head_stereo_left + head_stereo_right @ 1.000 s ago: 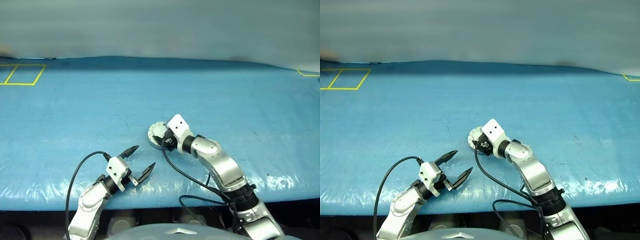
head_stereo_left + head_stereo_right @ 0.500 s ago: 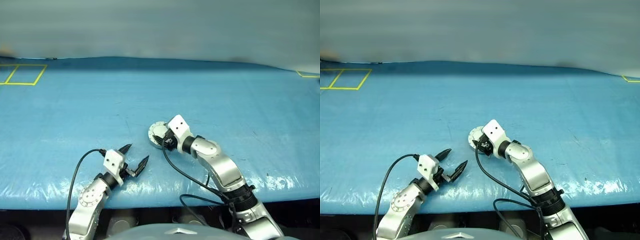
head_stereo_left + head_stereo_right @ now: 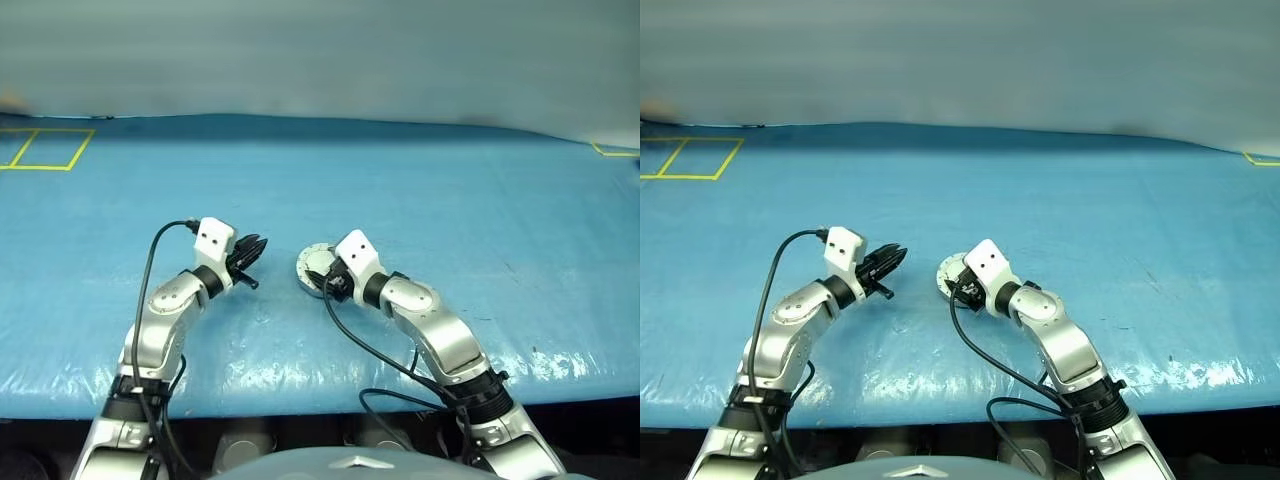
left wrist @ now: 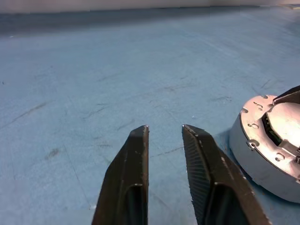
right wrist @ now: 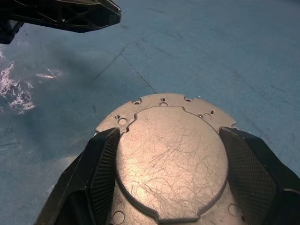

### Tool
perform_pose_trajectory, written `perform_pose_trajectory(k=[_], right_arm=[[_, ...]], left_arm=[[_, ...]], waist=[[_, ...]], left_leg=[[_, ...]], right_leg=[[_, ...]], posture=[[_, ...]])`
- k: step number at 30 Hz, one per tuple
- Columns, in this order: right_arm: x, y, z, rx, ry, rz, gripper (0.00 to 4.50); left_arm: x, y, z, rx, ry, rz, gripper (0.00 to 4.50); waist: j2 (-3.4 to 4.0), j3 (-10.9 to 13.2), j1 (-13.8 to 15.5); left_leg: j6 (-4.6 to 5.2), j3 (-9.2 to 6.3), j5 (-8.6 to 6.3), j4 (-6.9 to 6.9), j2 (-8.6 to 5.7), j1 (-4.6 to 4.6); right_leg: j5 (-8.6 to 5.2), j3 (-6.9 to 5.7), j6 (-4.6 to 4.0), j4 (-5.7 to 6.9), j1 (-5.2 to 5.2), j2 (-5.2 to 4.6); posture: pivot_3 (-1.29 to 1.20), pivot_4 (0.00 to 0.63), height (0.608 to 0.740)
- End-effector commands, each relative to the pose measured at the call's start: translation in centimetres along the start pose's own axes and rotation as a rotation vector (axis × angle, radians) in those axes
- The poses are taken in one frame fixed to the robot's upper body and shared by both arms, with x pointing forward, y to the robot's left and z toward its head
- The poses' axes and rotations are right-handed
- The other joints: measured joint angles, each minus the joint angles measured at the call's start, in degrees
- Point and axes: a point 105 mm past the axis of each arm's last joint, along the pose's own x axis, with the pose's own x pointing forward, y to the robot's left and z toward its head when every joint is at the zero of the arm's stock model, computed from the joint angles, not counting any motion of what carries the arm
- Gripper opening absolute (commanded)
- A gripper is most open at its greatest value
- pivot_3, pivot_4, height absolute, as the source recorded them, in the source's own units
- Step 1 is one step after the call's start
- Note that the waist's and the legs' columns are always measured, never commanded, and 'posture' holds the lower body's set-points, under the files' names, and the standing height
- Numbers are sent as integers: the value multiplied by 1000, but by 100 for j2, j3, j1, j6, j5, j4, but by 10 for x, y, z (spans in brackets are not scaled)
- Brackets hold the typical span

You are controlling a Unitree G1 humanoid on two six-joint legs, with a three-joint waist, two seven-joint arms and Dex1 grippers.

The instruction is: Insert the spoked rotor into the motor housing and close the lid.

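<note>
The motor housing sits mid-table on the blue sheet, wide bare room all round, with its scratched lid on top. The right gripper grasps it by the sides. The left gripper, nearly clenched and empty, hovers just beside it. No writing is readable.

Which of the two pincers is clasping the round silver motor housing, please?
The right pincer: its fingers straddle the motor housing. The left pincer hangs beside it, shut on nothing.

A robot test lab, by the look of it. A blue sheet covers the bench. Yellow tape marks squares on it.
</note>
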Motion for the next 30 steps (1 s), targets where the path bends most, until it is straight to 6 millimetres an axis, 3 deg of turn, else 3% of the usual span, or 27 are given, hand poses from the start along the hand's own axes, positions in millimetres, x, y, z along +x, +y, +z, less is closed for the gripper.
perform_pose_trajectory(k=[1, 6, 17, 25, 29, 30], right_arm=[[-2, -7, -22, 29, 89, -41, 3033], [-3, -6, -23, 28, 90, -40, 3033], [-1, -4, -22, 22, 91, -30, 3033], [-1, 2, -18, 29, 67, -3, 3033], [-13, 3, -9, 49, 13, -15, 4373], [-15, 4, -9, 49, 9, -15, 4477]], left_arm=[[11, -13, 10, 3, -13, -137, 31], [20, -31, 9, -52, 44, -296, 31], [25, -48, -5, -28, 140, -398, 31], [27, -49, -12, -1, 198, -398, 31], [27, -45, -10, 16, 193, -384, 0], [27, -44, -10, 17, 193, -382, 0]], waist=[[-1, 1, 0], [-1, 1, -4], [-2, 2, 0], [-4, 1, 6], [-4, 1, 22], [-4, 1, 22]], left_leg=[[-2, -1, 1, -1, 1, 0], [-3, 0, 2, -2, 1, 0], [-3, -2, 2, -4, 1, 0], [-3, -5, 2, -3, 0, 0], [-2, -10, 2, -5, -1, -3], [-2, -11, 1, -7, -2, -6]], right_leg=[[0, -1, 0, 0, 0, 1], [-1, -1, 1, 0, -2, 1], [-2, 1, 1, -1, -2, 0], [-2, 0, 1, -2, 1, -2], [-2, -2, 0, -2, -1, -3], [-3, -2, 0, -4, -3, -3]], posture=[[0, 150, 740], [0, 150, 740], [0, 150, 740], [0, 150, 740], [0, 150, 740], [0, 150, 740]])
